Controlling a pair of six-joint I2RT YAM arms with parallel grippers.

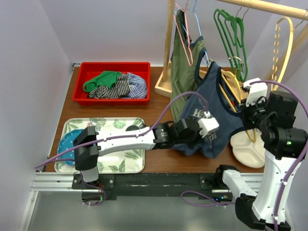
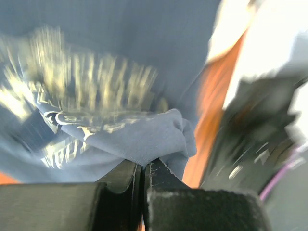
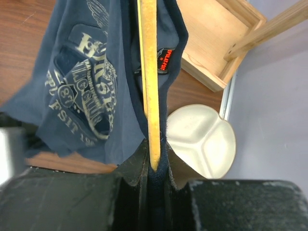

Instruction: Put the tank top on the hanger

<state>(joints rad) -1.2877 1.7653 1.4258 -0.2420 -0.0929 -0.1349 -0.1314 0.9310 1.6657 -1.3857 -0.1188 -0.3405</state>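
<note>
The navy tank top (image 1: 216, 108) with its pale grey print hangs over the table's right side, partly threaded on the mustard-yellow hanger (image 1: 232, 85). My left gripper (image 1: 210, 126) is shut on a fold of the top's lower hem; in the left wrist view the jaws (image 2: 143, 166) pinch the navy cloth (image 2: 139, 134). My right gripper (image 1: 249, 103) is shut on the hanger and the top's strap together. In the right wrist view the yellow hanger bar (image 3: 148, 72) runs up from the closed gripper (image 3: 155, 161), with the tank top (image 3: 86, 91) draped around it.
A red bin (image 1: 113, 66) of clothes sits at the back left, with a leaf-patterned tray (image 1: 120, 161) in front. A white divided plate (image 1: 248, 149) lies under the right gripper. The wooden rack (image 1: 168, 48) holds an olive tank top (image 1: 182, 67), green hangers (image 1: 236, 38) and a holed yellow hanger (image 1: 284, 48).
</note>
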